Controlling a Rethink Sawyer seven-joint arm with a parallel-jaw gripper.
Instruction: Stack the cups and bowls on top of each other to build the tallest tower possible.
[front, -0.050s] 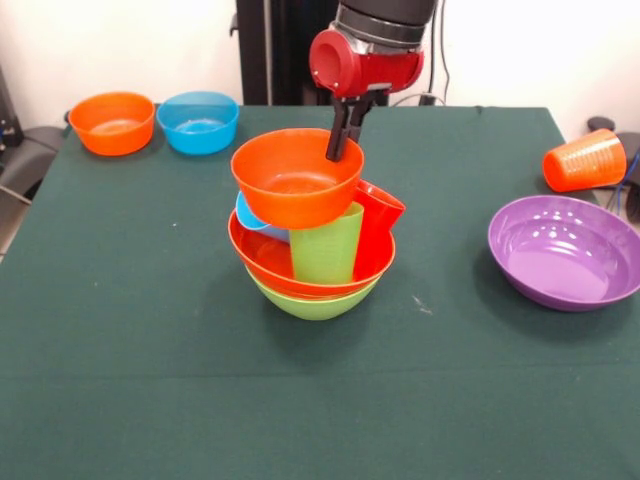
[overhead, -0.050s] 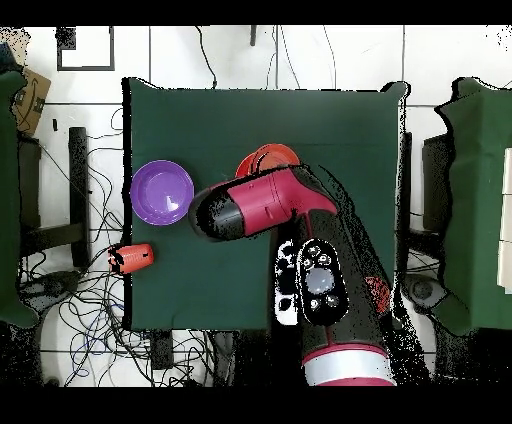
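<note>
The tower stands mid-table: a large lime green bowl (front, -0.050s: 315, 300) holds a large orange-red bowl (front, -0.050s: 262, 260). Inside that stand a lime green cup (front, -0.050s: 327, 245), a red cup (front, -0.050s: 381, 222) and a light blue cup (front, -0.050s: 248, 215). A small orange bowl (front, -0.050s: 297, 178) sits tilted on the cups. My gripper (front, -0.050s: 343, 140) comes down from above and is shut on this bowl's far rim. In the overhead view the arm (overhead, -0.050s: 260, 205) covers most of the tower (overhead, -0.050s: 268, 158), and the gripper is hidden.
Another small orange bowl (front, -0.050s: 112, 122) and a small blue bowl (front, -0.050s: 199, 121) sit at the far left. A large purple bowl (front, -0.050s: 565, 250) (overhead, -0.050s: 162, 193) lies to the right. An orange cup (front, -0.050s: 585, 160) (overhead, -0.050s: 132, 257) lies on its side at the table's edge.
</note>
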